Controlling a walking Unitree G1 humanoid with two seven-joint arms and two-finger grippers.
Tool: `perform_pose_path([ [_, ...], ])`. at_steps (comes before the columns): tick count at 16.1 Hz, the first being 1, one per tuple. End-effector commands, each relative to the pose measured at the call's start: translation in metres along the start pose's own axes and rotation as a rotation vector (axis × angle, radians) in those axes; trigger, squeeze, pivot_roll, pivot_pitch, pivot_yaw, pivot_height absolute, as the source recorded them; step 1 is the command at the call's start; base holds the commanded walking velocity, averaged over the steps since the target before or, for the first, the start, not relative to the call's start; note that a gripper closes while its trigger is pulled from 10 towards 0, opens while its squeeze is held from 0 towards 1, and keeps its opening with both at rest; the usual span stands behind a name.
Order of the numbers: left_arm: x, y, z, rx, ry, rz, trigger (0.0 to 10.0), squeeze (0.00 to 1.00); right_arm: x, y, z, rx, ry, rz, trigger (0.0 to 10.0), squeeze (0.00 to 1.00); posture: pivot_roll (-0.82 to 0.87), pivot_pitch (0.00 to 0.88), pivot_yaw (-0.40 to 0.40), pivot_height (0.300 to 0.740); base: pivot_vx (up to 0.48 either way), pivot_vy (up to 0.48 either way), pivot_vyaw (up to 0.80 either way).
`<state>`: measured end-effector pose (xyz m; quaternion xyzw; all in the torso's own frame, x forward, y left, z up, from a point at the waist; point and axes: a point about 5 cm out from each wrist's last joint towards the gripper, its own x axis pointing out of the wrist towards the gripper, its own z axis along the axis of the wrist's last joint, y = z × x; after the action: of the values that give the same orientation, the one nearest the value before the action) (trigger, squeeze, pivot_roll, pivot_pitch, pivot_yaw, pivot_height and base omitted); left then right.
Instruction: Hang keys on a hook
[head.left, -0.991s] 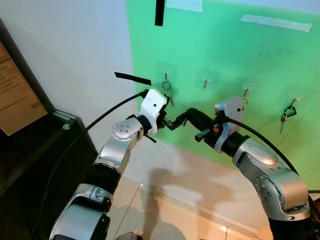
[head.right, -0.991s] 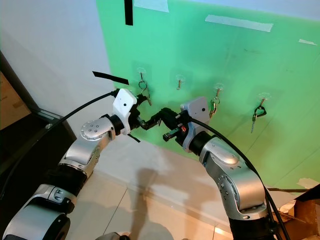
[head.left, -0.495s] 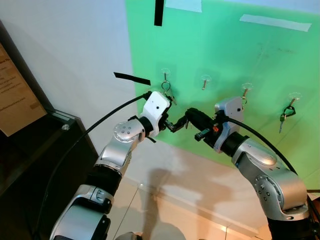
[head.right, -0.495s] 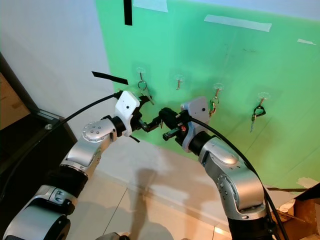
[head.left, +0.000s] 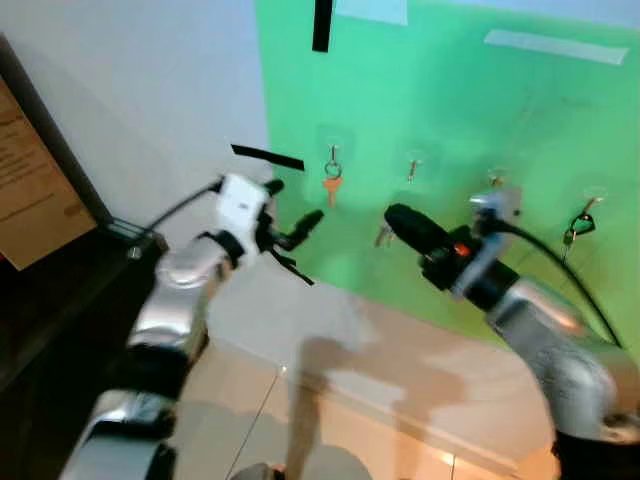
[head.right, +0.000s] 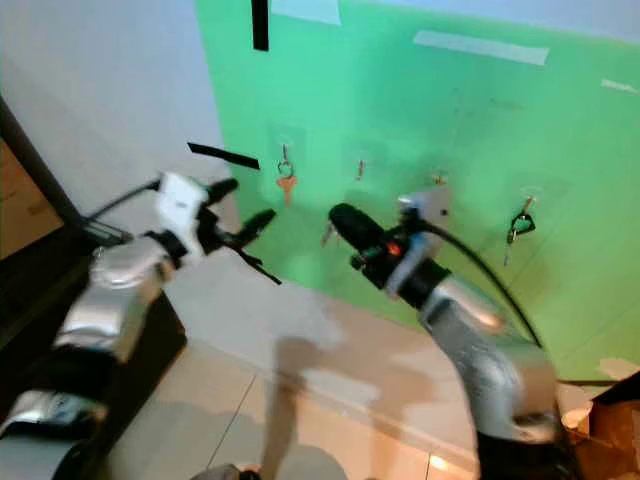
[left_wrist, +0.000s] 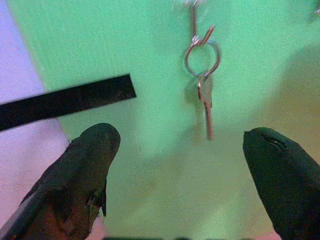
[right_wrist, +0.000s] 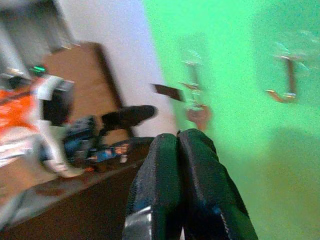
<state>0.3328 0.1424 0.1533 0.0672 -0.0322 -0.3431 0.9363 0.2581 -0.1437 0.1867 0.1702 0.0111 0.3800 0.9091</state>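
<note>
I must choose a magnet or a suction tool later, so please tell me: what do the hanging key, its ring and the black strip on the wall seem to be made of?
The key and its ring look like metal: thin, grey-brown, with a dull shine. The black strip looks like matte adhesive tape, flat on the wall; I cannot be sure.

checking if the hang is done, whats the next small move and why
Probably draw the left gripper further back from the wall: the key hangs by its ring on the hook, and the open gripper holds nothing. The right gripper is shut on some keys.
</note>
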Motion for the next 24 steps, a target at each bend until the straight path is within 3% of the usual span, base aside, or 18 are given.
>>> perform_pose_path([
  [1, -0.006, -0.001, 0.002, -0.012, -0.002, -0.041, 10.0, 0.00, -0.006, 0.009, 0.012, 0.021, -0.058, 0.113, 10.0, 0.00, -0.12, 0.000, 0.036, 0.740, 0.000, 0.000, 0.00],
  [3, -0.010, -0.010, 0.006, 0.010, -0.003, -0.127, 10.0, 0.00, -0.016, 0.025, 0.024, 0.150, -0.148, 0.335, 10.0, 0.00, -0.12, 0.000, 0.027, 0.740, 0.000, 0.000, 0.00],
  [6, -0.006, -0.021, 0.017, -0.004, -0.046, -0.171, 10.0, 0.00, -0.019, 0.036, 0.040, 0.236, -0.248, 0.479, 10.0, 0.00, -0.11, 0.000, 0.019, 0.740, 0.000, 0.000, 0.00],
  [10, -0.003, -0.026, 0.027, -0.040, -0.080, -0.208, 10.0, 0.00, -0.020, 0.039, 0.048, 0.278, -0.276, 0.526, 10.0, 0.00, -0.11, 0.000, 0.012, 0.740, 0.000, 0.000, 0.00],
  [12, 0.003, -0.027, 0.037, -0.111, -0.123, -0.231, 10.0, 0.00, -0.018, 0.040, 0.047, 0.274, -0.255, 0.520, 10.0, 0.00, -0.11, 0.000, 0.006, 0.740, 0.000, 0.000, 0.00],
  [13, 0.006, -0.031, 0.046, -0.177, -0.162, -0.279, 10.0, 1.00, -0.013, 0.037, 0.043, 0.225, -0.201, 0.467, 10.0, 0.00, -0.11, 0.000, 0.005, 0.740, 0.000, 0.000, 0.00],
  [14, 0.009, -0.035, 0.057, -0.245, -0.218, -0.337, 10.0, 1.00, -0.006, 0.031, 0.037, 0.165, -0.139, 0.393, 10.0, 0.00, -0.11, 0.000, 0.004, 0.740, 0.000, 0.000, 0.00],
  [16, 0.014, -0.041, 0.070, -0.285, -0.258, -0.440, 10.0, 1.00, 0.000, 0.029, 0.033, 0.117, -0.088, 0.363, 10.0, 0.00, -0.11, 0.000, 0.005, 0.740, 0.000, 0.000, 0.00],
  [17, 0.015, -0.042, 0.072, -0.289, -0.258, -0.463, 10.0, 1.00, 0.001, 0.029, 0.033, 0.110, -0.080, 0.361, 10.0, 0.00, -0.11, 0.000, 0.005, 0.740, 0.000, 0.000, 0.00],
  [19, 0.012, -0.047, 0.076, -0.282, -0.209, -0.607, 10.0, 1.00, 0.006, 0.028, 0.029, 0.034, -0.028, 0.320, 10.0, 0.00, -0.11, 0.000, 0.020, 0.740, 0.000, 0.000, 0.00],
  [20, 0.010, -0.049, 0.077, -0.295, -0.197, -0.654, 10.0, 0.95, 0.009, 0.028, 0.028, 0.016, -0.021, 0.312, 10.0, 0.00, -0.12, 0.000, 0.022, 0.740, 0.000, 0.000, 0.00],
  [21, 0.009, -0.050, 0.078, -0.298, -0.194, -0.676, 10.0, 0.44, 0.011, 0.029, 0.028, 0.003, -0.016, 0.316, 10.0, 0.00, -0.12, 0.000, 0.029, 0.740, 0.000, 0.000, 0.00],
  [22, 0.009, -0.051, 0.078, -0.308, -0.190, -0.692, 10.0, 0.19, 0.012, 0.029, 0.027, -0.011, -0.007, 0.318, 10.0, 0.00, -0.12, 0.000, 0.034, 0.740, 0.000, 0.000, 0.00],
  [24, 0.010, -0.051, 0.078, -0.332, -0.201, -0.696, 10.0, 0.00, 0.013, 0.028, 0.024, -0.028, 0.007, 0.308, 10.0, 0.00, -0.12, 0.000, 0.040, 0.740, 0.000, 0.000, 0.00],
])
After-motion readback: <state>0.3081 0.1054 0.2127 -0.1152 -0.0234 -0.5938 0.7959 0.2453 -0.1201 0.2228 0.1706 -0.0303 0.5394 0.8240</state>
